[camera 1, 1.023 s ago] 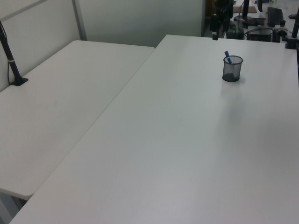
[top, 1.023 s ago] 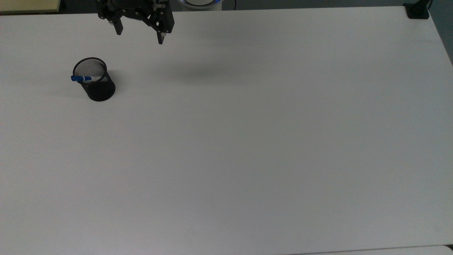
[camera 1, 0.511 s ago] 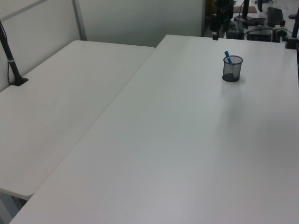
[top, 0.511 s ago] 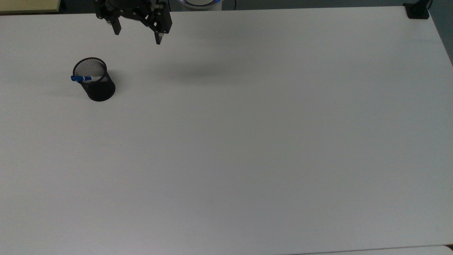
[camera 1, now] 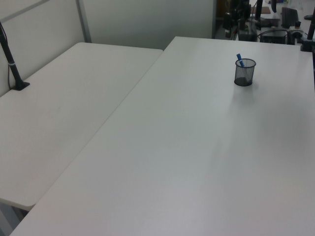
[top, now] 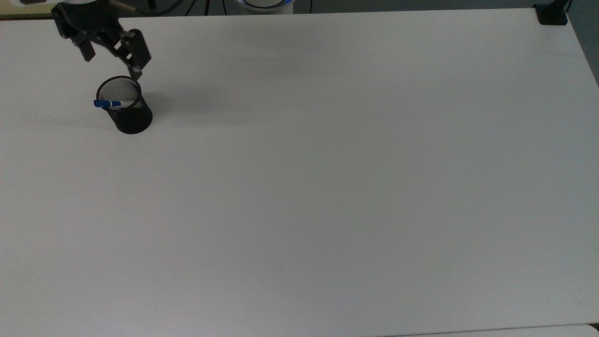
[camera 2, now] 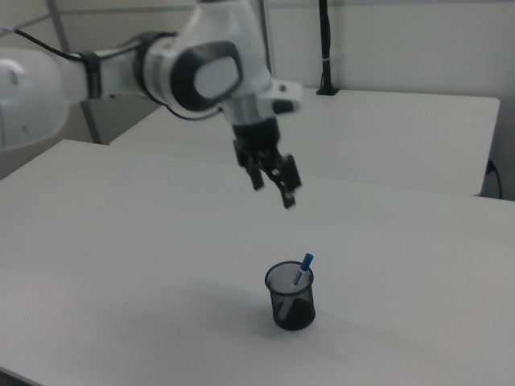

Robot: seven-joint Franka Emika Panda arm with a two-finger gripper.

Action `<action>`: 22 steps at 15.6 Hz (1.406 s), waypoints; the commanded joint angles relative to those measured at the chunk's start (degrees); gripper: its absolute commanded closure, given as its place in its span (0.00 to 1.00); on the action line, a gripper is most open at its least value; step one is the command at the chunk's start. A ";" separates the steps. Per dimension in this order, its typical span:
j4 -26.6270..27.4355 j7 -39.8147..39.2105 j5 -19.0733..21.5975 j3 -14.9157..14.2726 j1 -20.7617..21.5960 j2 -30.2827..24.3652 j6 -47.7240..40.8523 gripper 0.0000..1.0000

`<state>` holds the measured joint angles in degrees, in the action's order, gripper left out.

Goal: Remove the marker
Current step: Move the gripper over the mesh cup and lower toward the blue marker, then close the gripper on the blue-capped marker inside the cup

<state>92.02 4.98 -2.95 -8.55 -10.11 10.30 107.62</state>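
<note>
A long white table adjoins a second white table before pale partition walls.

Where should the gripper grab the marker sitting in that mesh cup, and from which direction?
Probably by the blue cap: the marker leans in the cup with only that end above the rim. Come from above, with the open gripper straddling the cap, then lift along its lean.

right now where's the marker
The marker stands tilted in the black mesh cup, near the top view's upper left, just below the open claw.
</note>
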 commanded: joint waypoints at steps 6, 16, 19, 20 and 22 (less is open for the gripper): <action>-0.17 -3.66 -0.12 0.02 -4.92 8.94 5.14 0.00; -0.08 -8.22 -0.92 0.11 -5.10 11.50 6.29 0.65; -0.17 -8.93 -0.65 0.02 -5.19 11.41 6.11 0.88; -0.26 -8.93 -0.48 0.02 -5.27 11.41 5.94 0.91; -0.43 -8.84 -0.39 -0.07 -5.27 10.98 5.59 0.95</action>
<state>91.81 -2.14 -3.52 -8.58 -14.98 22.03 113.01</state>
